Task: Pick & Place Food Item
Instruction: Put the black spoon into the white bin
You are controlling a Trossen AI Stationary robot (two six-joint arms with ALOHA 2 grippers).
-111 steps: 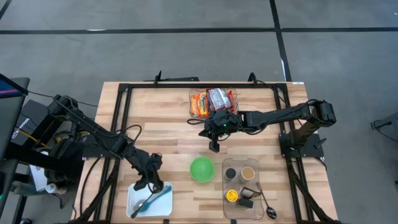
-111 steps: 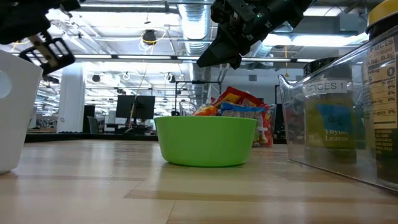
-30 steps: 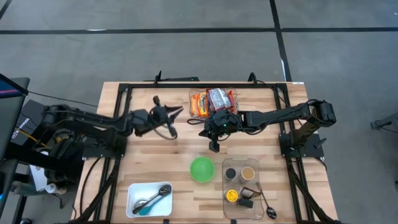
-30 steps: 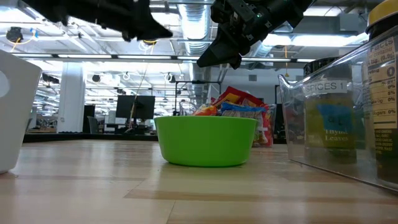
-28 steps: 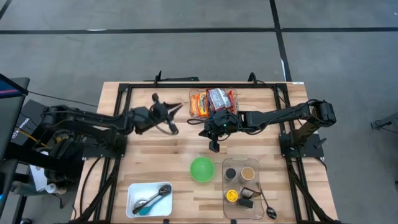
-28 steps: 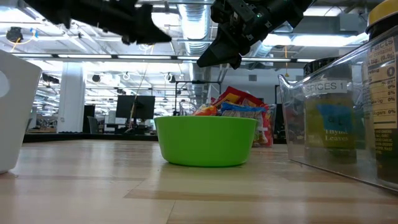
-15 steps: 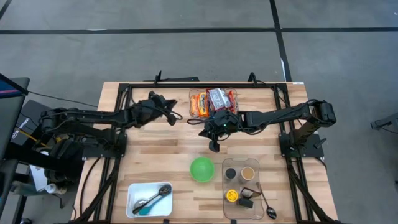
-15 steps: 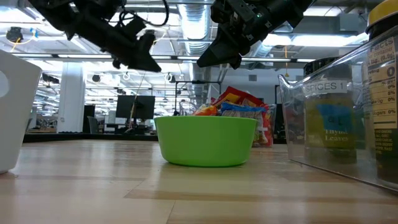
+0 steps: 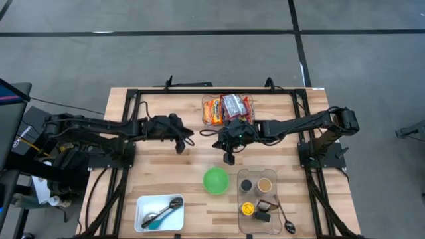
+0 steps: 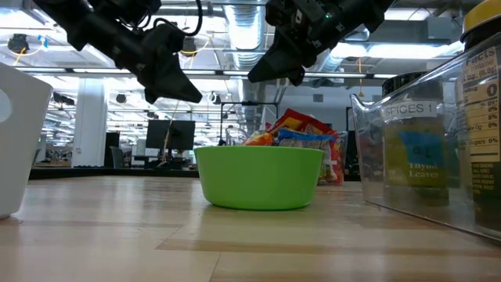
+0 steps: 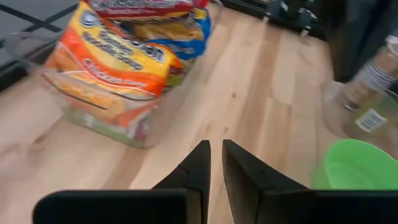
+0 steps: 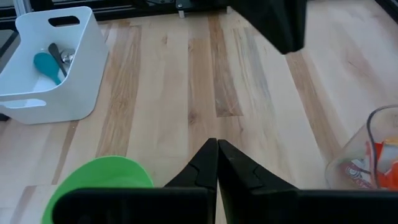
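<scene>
I see the food packets point(image 9: 228, 108) in a clear bin point(image 11: 93, 99) at the far middle of the surface point(image 9: 159, 179); the nearest packet reads as chicken noodle soup in my left wrist view. My left end effector point(image 9: 178, 141) hangs above the bare wood just beside the bin, on its left in the high view, fingers almost together with only a thin gap between them and nothing held. My right end effector point(image 9: 230, 158) hangs just in front of the bin, between it and the green bowl point(image 9: 216, 180), fingers pressed together and empty. From the low view, the bowl sits in front of the packets and hides their lower part; I cannot see into it there, and from above it looks empty. To the bowl's right stands a clear spice tray point(image 9: 265, 207) with small jars, a yellow lid and a spoon. At the near left is a white tub point(image 9: 159, 212) holding a teal-handled utensil and a metal spoon.
</scene>
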